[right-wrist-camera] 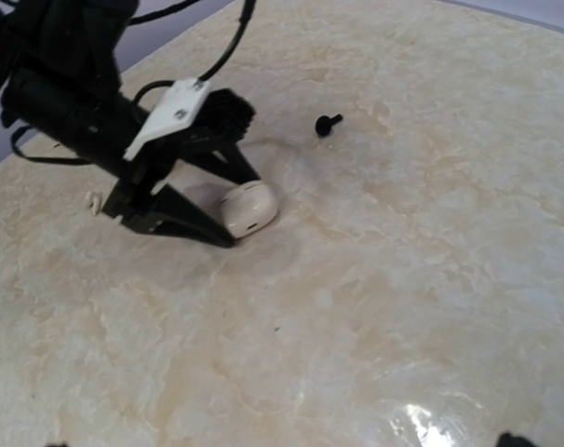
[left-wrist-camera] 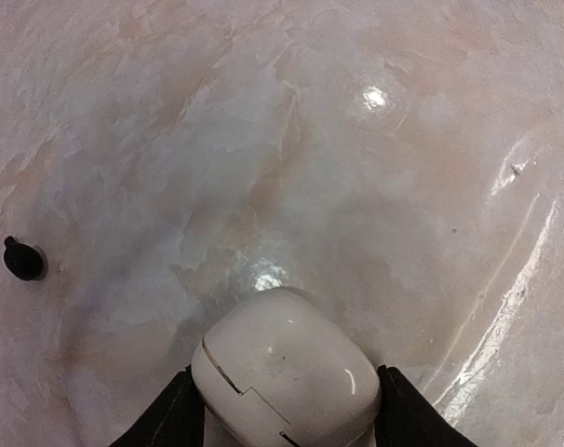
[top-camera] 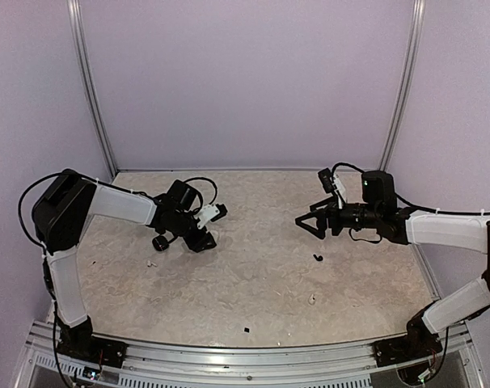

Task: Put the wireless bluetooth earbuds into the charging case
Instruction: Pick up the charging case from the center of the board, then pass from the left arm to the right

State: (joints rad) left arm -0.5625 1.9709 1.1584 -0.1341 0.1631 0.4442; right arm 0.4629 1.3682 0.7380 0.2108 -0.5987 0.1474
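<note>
The white charging case (left-wrist-camera: 282, 372) lies closed on the marble tabletop, its lid seam facing the left wrist camera. My left gripper (top-camera: 204, 238) is low over it, with a black finger pressed against each side of the case (right-wrist-camera: 249, 207). A black earbud (left-wrist-camera: 21, 259) lies a little beyond that gripper, also seen as a black earbud (right-wrist-camera: 328, 123) from the right. A white earbud (top-camera: 151, 263) rests near the left arm. Another black earbud (top-camera: 317, 258) and a white earbud (top-camera: 312, 298) lie below my right gripper (top-camera: 304, 226), which hovers open and empty.
A small black piece (top-camera: 247, 330) lies near the front edge by the aluminium rail (top-camera: 245, 356). Lilac walls with metal posts (top-camera: 91, 89) close off the back and sides. Cables loop over both wrists.
</note>
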